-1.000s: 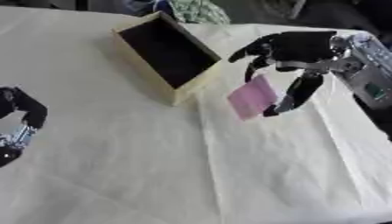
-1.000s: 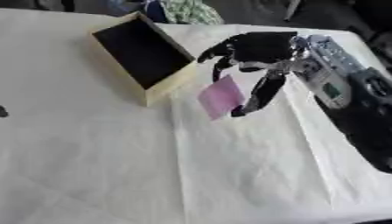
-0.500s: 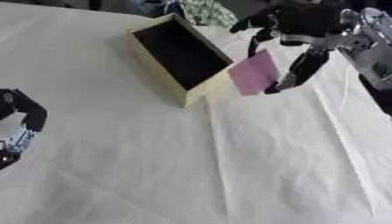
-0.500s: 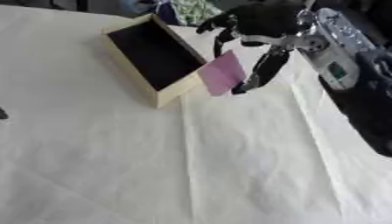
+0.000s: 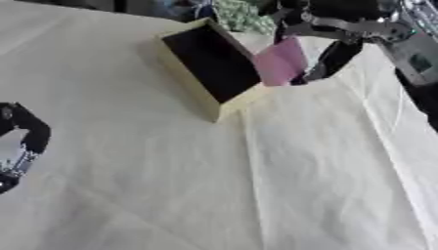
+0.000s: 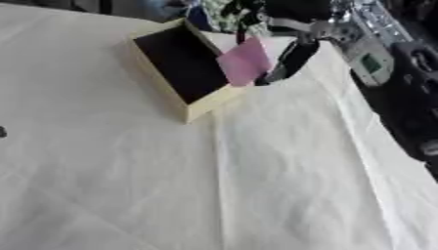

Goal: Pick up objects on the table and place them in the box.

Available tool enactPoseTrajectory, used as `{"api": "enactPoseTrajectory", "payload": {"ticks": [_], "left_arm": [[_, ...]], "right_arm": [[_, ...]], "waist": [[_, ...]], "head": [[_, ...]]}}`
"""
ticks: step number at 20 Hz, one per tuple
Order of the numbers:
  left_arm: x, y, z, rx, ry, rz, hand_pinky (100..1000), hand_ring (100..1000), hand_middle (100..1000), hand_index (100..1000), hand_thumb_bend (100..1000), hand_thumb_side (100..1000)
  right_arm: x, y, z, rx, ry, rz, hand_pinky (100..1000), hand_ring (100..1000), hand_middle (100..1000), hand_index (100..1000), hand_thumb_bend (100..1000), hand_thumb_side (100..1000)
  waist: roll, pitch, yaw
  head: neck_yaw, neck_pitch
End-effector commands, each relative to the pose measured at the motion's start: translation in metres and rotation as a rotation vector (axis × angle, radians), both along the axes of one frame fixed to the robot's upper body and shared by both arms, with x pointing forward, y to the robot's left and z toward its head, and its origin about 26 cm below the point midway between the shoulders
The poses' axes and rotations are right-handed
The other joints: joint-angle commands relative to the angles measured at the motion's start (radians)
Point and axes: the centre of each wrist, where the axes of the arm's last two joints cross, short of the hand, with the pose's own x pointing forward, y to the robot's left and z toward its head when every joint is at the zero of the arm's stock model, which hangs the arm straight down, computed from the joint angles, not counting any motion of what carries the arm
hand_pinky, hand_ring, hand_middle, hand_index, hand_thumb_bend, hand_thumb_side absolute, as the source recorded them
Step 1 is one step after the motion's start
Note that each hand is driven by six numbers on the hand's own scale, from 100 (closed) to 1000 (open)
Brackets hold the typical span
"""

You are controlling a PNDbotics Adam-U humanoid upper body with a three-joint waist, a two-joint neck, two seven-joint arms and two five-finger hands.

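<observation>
A cream box (image 5: 198,90) with a dark inside lies askew at the upper middle of the table. My right hand (image 5: 329,36) comes in from the upper right, fingers curled down, and pinches a flat pink object (image 5: 278,62). The pink object hangs tilted over the box's right rim. In the left eye view my left hand (image 5: 21,146) hovers at the left edge, low, with its fingers curled and nothing in them.
A cream cloth (image 5: 256,180) with fold creases covers the table. A green and white patterned thing (image 5: 239,17) lies just behind the box. Dark shapes line the far edge.
My right hand has carried the pink object up and left, from beside the box to over its right rim. The camera has also shifted. The left hand has moved slightly.
</observation>
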Motion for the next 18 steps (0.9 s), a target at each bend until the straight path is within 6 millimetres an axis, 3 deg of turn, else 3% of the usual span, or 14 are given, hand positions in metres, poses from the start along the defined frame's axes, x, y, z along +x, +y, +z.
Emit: {"api": "enactPoseTrajectory", "payload": {"ticks": [1,10,18], "left_arm": [[-0.001,-0.005,0.011,0.003,-0.037,-0.030,656,545,452,554,336,617],[0.000,-0.012,0.015,0.005,-0.045,-0.064,656,545,452,553,336,618],[0.000,-0.015,0.016,0.005,-0.047,-0.076,656,545,451,553,335,620]], "right_arm": [[0.001,-0.009,0.014,0.027,-0.033,-0.027,862,882,899,655,530,217],[0.017,-0.012,0.003,0.068,-0.003,-0.066,857,873,887,664,458,242],[0.027,-0.006,-0.008,0.069,0.028,-0.068,856,871,885,776,419,269]], "waist": [[0.005,-0.014,0.010],[-0.005,-0.005,0.061],[-0.009,0.002,0.079]], "head": [[-0.013,-0.018],[-0.041,-0.037],[-0.053,-0.042]]}}
